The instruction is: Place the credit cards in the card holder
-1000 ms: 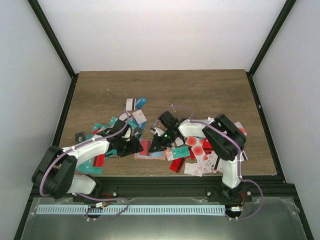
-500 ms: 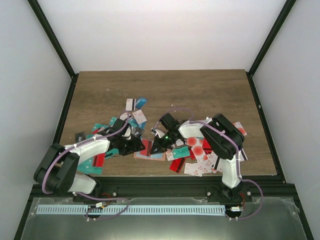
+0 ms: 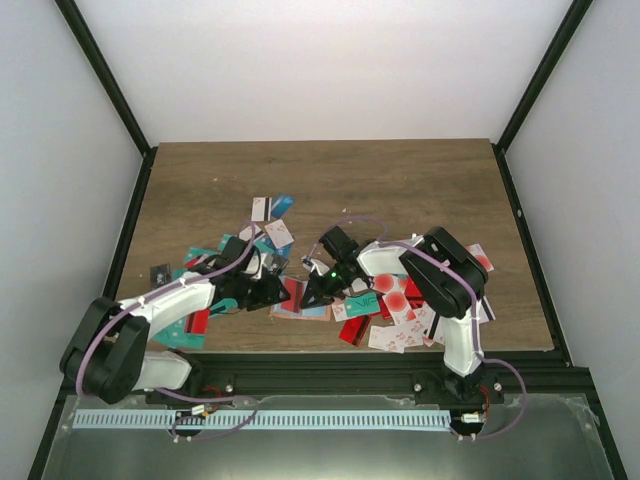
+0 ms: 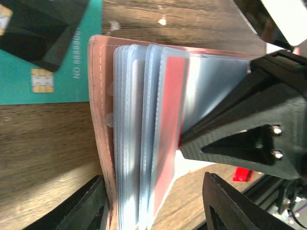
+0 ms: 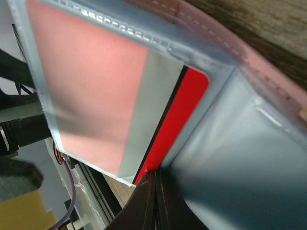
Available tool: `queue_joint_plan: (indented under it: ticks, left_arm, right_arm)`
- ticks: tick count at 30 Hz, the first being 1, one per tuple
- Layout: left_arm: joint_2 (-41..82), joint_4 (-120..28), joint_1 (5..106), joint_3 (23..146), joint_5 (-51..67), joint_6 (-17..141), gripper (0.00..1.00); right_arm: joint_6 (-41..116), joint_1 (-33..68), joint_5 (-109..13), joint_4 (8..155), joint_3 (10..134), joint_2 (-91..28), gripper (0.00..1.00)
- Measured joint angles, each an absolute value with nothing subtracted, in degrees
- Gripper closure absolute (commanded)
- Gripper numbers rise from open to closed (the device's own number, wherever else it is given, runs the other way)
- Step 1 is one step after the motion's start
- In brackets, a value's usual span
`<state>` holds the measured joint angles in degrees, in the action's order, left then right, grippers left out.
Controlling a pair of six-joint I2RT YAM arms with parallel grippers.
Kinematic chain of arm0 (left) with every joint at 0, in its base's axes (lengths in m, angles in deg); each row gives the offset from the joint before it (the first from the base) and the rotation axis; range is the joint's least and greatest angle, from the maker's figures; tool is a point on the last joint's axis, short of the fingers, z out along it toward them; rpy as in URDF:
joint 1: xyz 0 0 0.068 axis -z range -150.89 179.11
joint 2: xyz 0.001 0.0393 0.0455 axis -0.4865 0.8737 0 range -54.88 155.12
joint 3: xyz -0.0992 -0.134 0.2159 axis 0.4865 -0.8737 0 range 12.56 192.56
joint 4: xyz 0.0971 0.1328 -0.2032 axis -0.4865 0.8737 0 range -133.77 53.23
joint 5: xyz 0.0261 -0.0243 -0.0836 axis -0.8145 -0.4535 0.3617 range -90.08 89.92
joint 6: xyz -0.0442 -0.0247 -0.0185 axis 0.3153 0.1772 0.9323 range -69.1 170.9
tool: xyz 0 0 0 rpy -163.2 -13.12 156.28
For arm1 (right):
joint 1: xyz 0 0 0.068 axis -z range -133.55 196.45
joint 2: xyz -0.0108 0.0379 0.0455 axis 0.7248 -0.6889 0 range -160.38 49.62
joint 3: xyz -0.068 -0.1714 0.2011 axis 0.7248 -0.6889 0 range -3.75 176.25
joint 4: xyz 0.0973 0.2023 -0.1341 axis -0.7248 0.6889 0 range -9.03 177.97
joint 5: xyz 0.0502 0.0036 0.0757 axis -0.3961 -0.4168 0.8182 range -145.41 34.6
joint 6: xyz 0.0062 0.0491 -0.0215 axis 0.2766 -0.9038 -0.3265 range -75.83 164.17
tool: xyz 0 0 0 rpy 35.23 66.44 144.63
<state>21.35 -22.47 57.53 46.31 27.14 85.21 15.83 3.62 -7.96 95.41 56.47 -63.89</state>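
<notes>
My right end effector [image 5: 154, 201] was pressed fully together on the bottom edge of a red card [image 5: 184, 105], tighter than a second before. That card stood partway inside a clear sleeve [image 5: 96, 81] of the card holder [image 4: 103, 120]. Its upper corner was already under the plastic, and its lower edge was still outside at my fingertips. I judged the insertion well begun but not finished, since the card still needed pushing deeper before I could let go.

My left end effector [image 4: 156, 203] stood apart, one finger just beside the holder's pink cover and the other clear of the sleeve stack. The gap had narrowed over the last half second, so I took it to be closing in to steady the holder against the push. I could not tell whether it was pressing on the cover yet.

The holder lay open on the worktop [image 3: 350, 180], near the front and between my two arms. A teal card [image 4: 48, 72] lay under its far corner. The other credit cards [image 3: 400, 300] were scattered to either side.

Compared with a second earlier, my right wrist had hardly moved. My left elbow had swung outward and lower. The holder itself had hardly shifted.
</notes>
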Motion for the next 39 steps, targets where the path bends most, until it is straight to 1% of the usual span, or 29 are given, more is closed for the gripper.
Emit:
queue_joint_plan:
  ticks: [4, 8, 17, 22, 31, 39]
  left_arm:
    - [20.36, -22.97, 57.62, 46.62, 29.87, 84.70, 0.49]
    - [20.19, -24.06, 58.02, 46.79, 32.27, 83.83, 0.50]
    - [20.38, -23.08, 58.08, 47.21, 30.72, 81.64, 0.67]
    - [21.04, -21.07, 58.69, 49.26, 28.67, 80.03, 0.71]
    - [21.32, -18.14, 60.83, 54.38, 25.96, 77.80, 0.72]
    - [24.03, -17.44, 62.50, 55.41, 25.37, 76.31, 0.72]
  right_arm:
    - [15.61, 3.62, -7.83, 95.36, 56.52, -63.96, 0.97]
    - [15.11, 3.62, -7.70, 95.23, 56.54, -64.02, 0.97]
    - [14.06, 3.60, -7.24, 94.60, 56.58, -64.30, 0.97]
    - [13.23, 3.49, -7.18, 94.69, 57.35, -64.76, 0.97]
    - [13.01, 3.12, -9.80, 97.31, 60.54, -65.24, 0.93]
    - [12.99, 3.12, -12.49, 100.24, 61.59, -64.46, 0.91]
